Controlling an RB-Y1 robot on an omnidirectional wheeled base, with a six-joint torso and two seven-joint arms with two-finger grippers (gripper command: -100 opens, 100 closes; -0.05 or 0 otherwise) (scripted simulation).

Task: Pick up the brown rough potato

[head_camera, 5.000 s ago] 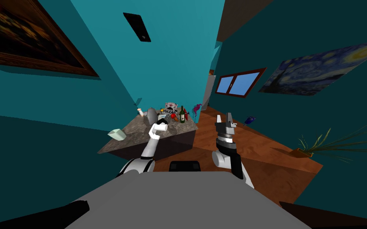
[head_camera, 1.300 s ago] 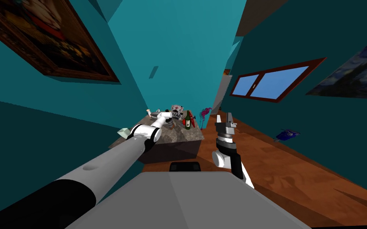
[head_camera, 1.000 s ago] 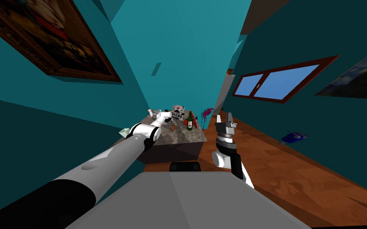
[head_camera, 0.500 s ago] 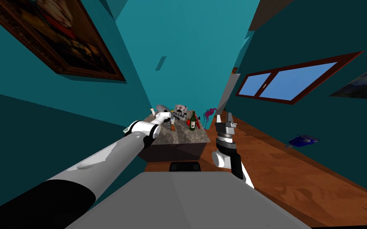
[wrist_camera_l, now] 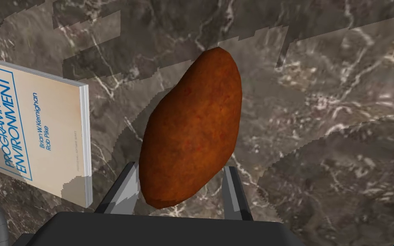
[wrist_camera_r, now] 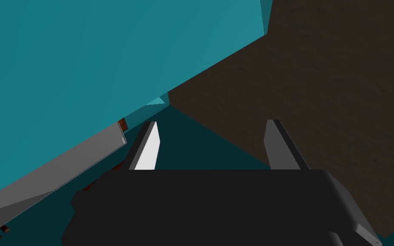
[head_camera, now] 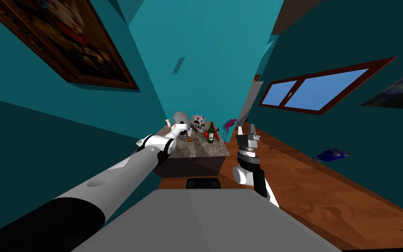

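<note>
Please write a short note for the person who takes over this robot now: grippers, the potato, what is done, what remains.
Left gripper: shut on the brown potato, fingers pressing its sides near one end.
Right gripper: open, holding nothing, beside the marble counter.
The potato is over that counter, next to a book.
Done: the grasp.
To do: lift it clear; I cannot tell whether it is off the counter yet.
</note>
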